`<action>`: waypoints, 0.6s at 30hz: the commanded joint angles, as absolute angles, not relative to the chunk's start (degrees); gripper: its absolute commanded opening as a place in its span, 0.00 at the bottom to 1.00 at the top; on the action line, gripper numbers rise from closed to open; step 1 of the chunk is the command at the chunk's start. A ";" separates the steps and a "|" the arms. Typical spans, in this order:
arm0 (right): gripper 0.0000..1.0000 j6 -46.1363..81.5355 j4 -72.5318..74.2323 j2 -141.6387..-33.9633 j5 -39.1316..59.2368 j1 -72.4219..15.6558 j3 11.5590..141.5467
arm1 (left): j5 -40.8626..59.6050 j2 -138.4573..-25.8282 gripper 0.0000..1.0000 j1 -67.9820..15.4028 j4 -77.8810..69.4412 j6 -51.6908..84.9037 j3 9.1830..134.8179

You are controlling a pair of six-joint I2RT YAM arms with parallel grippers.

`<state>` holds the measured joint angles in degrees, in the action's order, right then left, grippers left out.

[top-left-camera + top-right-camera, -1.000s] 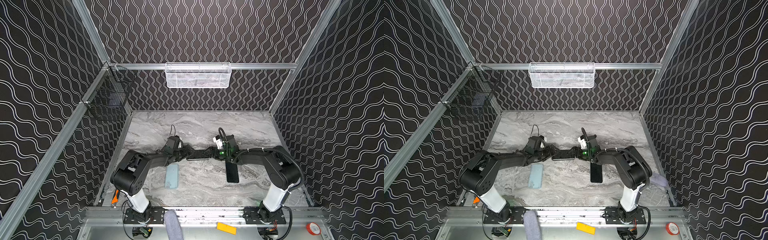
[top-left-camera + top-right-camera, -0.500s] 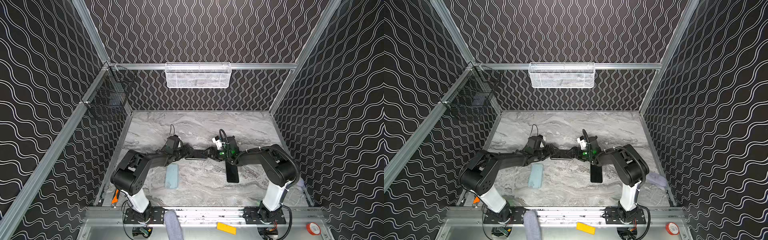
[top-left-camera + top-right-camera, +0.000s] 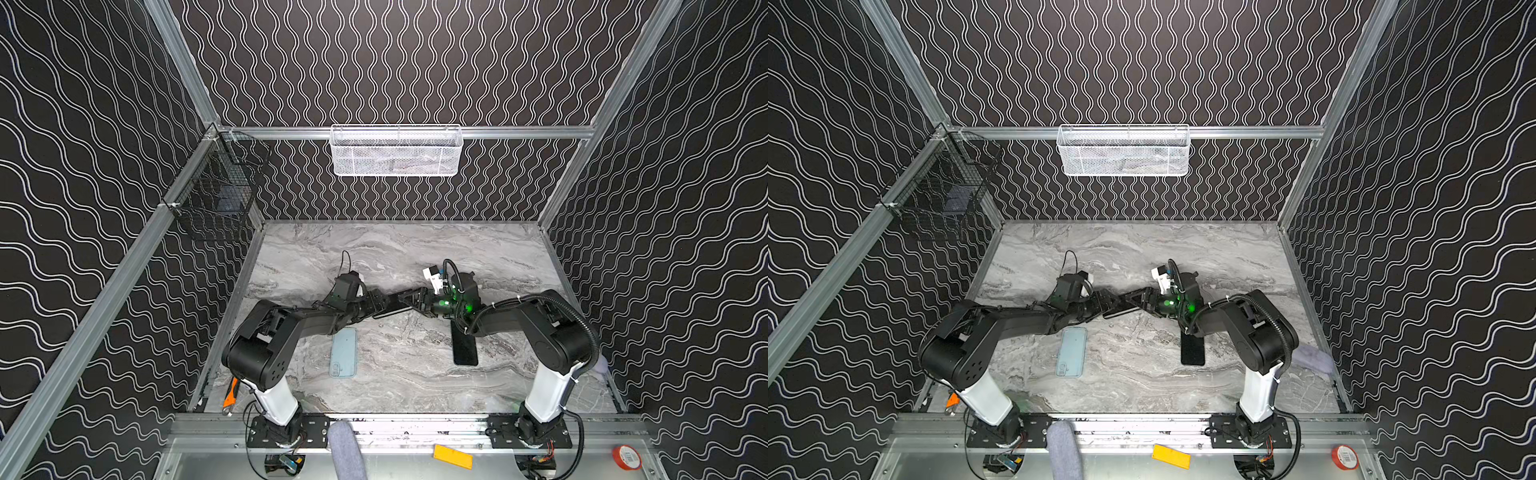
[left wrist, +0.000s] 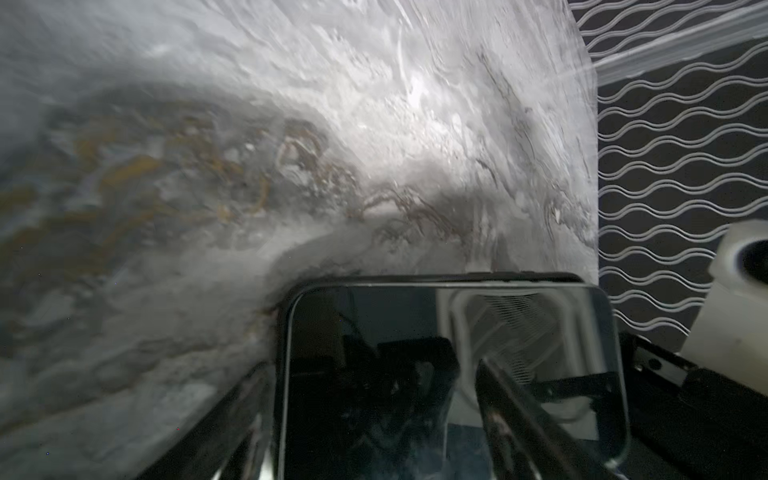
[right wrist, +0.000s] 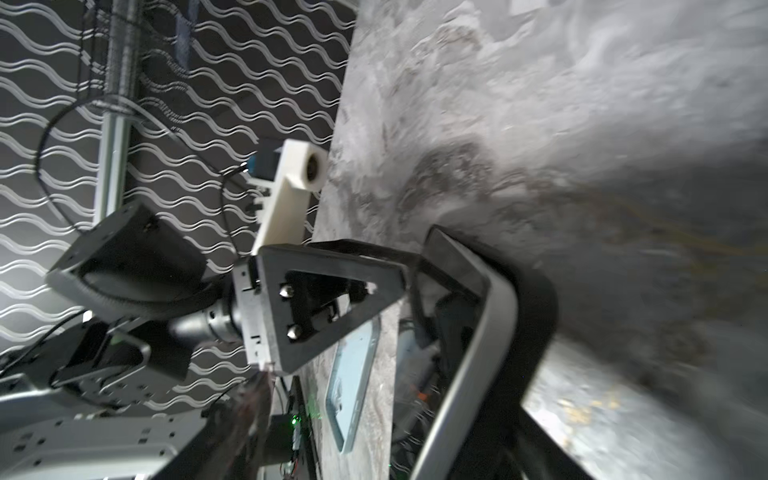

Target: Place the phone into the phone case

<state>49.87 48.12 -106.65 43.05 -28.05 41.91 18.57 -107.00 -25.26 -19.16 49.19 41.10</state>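
While the left gripper point(image 3: 375, 308) clamps the glossy, dark-screened phone point(image 4: 415, 332), I cannot tell whether the right gripper point(image 3: 417, 300) grips it

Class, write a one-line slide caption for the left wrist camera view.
A glossy black-screened phone, clamped at its sides by the left gripper, over the grey marble tabletop.

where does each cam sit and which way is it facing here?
Top views: high above the arms' bases, looking down on the table; both arms show whole, left gripper and right gripper meeting at the phone.
Left wrist: on the left arm, looking along its fingers, over the phone, at the table.
Right wrist: on the right arm, facing the left gripper across the phone; blue case also in frame.
Shared: every view shows the phone.
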 commanded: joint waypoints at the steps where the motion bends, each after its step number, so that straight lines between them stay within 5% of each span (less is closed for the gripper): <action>1: 0.75 51.06 53.08 -107.34 45.44 -28.21 42.35 | 20.48 -107.62 0.80 -25.31 -14.22 49.79 40.52; 9: 0.64 48.29 48.10 -105.63 42.08 -28.21 41.28 | 20.13 -107.23 0.81 -25.26 -13.76 49.48 40.52; 18: 0.33 46.41 44.48 -104.31 40.69 -28.30 42.35 | 20.35 -107.41 0.81 -25.27 -14.33 49.86 40.53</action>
<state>47.40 44.34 -104.84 41.01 -28.12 41.74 20.36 -107.04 -25.23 -19.66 49.34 40.80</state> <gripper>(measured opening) 0.346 0.813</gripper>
